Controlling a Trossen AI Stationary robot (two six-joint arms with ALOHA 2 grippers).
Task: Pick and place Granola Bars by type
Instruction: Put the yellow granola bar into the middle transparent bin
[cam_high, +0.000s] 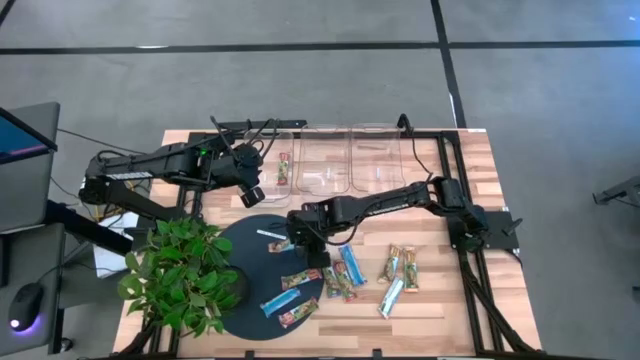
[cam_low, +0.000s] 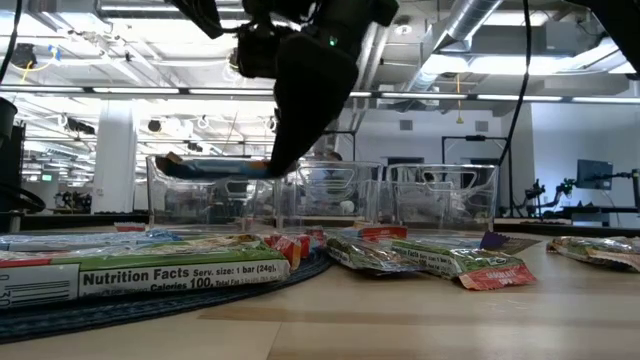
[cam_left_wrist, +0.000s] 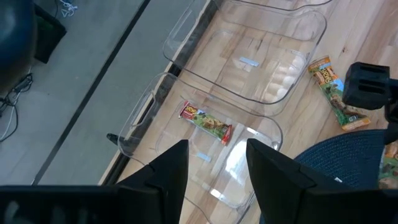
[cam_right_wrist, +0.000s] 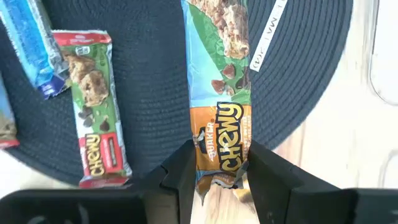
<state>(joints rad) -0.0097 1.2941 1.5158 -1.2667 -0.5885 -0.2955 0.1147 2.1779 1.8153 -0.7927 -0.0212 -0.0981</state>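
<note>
My right gripper is shut on a green and orange granola bar above the dark round mat. The low view shows this bar hanging clear of the table. Other granola bars lie flat on the mat and the wood, among them a red-edged one, a blue one and a group to the right. One bar lies in the left clear bin. My left gripper waits open above that bin, holding nothing. My right gripper pinches the bar's orange end between its two fingers. The fingers slant steeply down from the table's right side. The rest of the bar sticks out ahead of the fingers, roughly level and lifted clear of the mat.
Three clear bins stand side by side at the table's far edge, the middle one and the right one holding no bars. A potted plant stands at the near left. A thin white strip lies on the mat.
</note>
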